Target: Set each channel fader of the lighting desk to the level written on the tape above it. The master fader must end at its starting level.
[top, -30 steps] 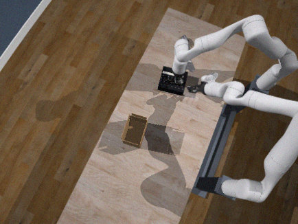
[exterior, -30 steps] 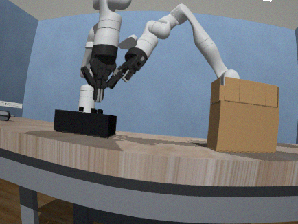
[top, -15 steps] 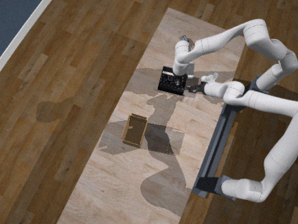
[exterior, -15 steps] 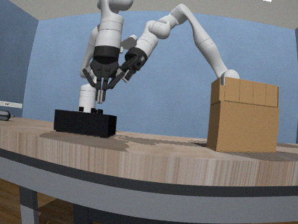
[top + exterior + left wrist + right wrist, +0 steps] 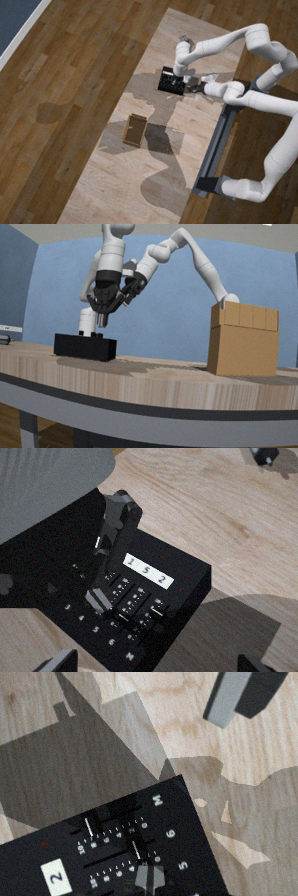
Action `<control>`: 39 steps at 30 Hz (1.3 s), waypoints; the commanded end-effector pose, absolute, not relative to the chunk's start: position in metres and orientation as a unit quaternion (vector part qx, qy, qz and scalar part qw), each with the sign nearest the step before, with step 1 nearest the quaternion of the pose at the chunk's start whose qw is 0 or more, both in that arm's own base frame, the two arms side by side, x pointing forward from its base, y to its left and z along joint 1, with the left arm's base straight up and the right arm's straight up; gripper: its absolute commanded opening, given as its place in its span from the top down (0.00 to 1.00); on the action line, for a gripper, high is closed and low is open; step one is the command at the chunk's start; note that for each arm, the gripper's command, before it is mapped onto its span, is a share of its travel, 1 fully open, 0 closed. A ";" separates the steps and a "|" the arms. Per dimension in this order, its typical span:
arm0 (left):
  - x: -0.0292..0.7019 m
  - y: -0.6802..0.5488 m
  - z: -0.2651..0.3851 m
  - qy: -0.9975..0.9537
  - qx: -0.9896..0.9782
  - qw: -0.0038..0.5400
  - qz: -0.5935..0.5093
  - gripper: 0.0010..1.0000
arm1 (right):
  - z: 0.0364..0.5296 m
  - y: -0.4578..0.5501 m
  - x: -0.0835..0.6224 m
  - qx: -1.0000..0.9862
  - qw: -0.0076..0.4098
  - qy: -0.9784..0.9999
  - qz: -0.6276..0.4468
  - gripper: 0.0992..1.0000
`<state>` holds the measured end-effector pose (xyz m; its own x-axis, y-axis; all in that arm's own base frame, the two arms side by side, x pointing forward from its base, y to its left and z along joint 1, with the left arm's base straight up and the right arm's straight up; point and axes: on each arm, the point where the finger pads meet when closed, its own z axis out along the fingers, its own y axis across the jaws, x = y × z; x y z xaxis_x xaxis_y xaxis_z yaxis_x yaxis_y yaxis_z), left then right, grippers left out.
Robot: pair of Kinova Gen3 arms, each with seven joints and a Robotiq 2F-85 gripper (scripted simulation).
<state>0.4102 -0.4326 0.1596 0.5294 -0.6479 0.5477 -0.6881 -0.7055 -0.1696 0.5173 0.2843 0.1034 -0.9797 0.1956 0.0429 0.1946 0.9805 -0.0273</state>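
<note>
Right now the lighting desk (image 5: 164, 87) (image 5: 84, 347) (image 5: 192, 575) (image 5: 25, 864) sits on the wooden tabletop (image 5: 103, 175) (image 5: 165, 373) (image 5: 220, 523) (image 5: 260, 797), with the right gripper (image 5: 101, 323) (image 5: 102, 603) (image 5: 150, 879) pointing down over its faders. That gripper's fingers are shut together with nothing between them; in the exterior view their tips are above the desk's top face, apart from it. The left gripper (image 5: 190, 88) (image 5: 123, 299) (image 5: 155, 665) stands wide and holds nothing, tilted beside the right one.

On the white tape strip (image 5: 167, 73) (image 5: 148, 570) (image 5: 56, 877), the left wrist view shows 1, 5 and 2; the rest is hidden behind the right gripper. The channel 6 fader (image 5: 123, 617) (image 5: 136, 850) stands near the 2 on its scale, which agrees with the 2 on its tape. The master fader (image 5: 157, 611) (image 5: 89, 827), in the M row, stands near 8. The other channels' levels cannot be told, being covered or too dark.

Well apart from the desk, an open-topped cardboard box (image 5: 132, 144) (image 5: 244, 351) stands upright on the same tabletop.
</note>
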 end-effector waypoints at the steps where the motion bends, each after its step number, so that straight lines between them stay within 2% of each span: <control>1: 0.411 -0.433 0.161 -0.382 0.874 0.034 0.300 0.00 | 0.105 0.286 0.517 -0.181 0.018 -0.983 0.014 1.00; 22: 0.411 -0.433 0.161 -0.382 0.874 0.034 0.300 0.00 | 0.111 0.295 0.517 -0.467 0.006 -0.884 0.009 1.00; 39: 0.411 -0.433 0.161 -0.382 0.874 0.034 0.300 0.00 | 0.115 0.300 0.517 -0.587 0.001 -0.809 0.003 1.00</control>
